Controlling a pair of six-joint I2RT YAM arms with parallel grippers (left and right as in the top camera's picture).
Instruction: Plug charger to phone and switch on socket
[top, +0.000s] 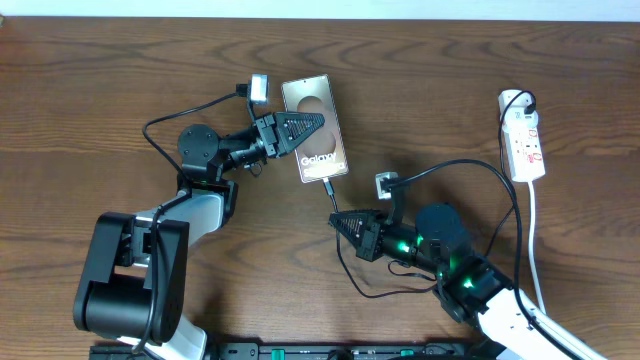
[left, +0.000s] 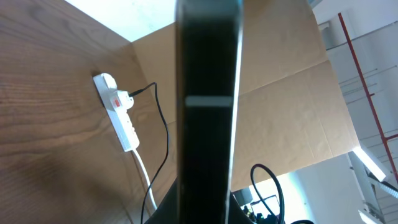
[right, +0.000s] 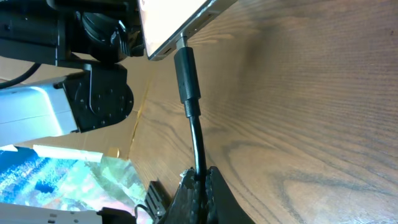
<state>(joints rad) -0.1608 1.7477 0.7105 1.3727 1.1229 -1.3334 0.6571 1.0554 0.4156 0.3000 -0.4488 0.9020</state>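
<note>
Right wrist view shows the charger's tip at the phone's port, right claw (right: 200, 179) pinching it; overhead, left claw (top: 312, 125) clamps phone.

socket (top: 525, 140) switch too small, phone (left: 208, 124) edge blurred

The left arm (top: 200, 150) is showing round matte-black joint housings, a white link and a bulky black base block, with a thin black wire (top: 148, 128) looping off it. The right arm (top: 440, 235) is wearing the same black shells and a white link, and green lights (top: 400, 245) are glowing on it. The left claw (top: 320, 121) and right claw (top: 334, 221) are tapering, black and ribbed, each carrying a small pale camera box (top: 259, 88).
</note>
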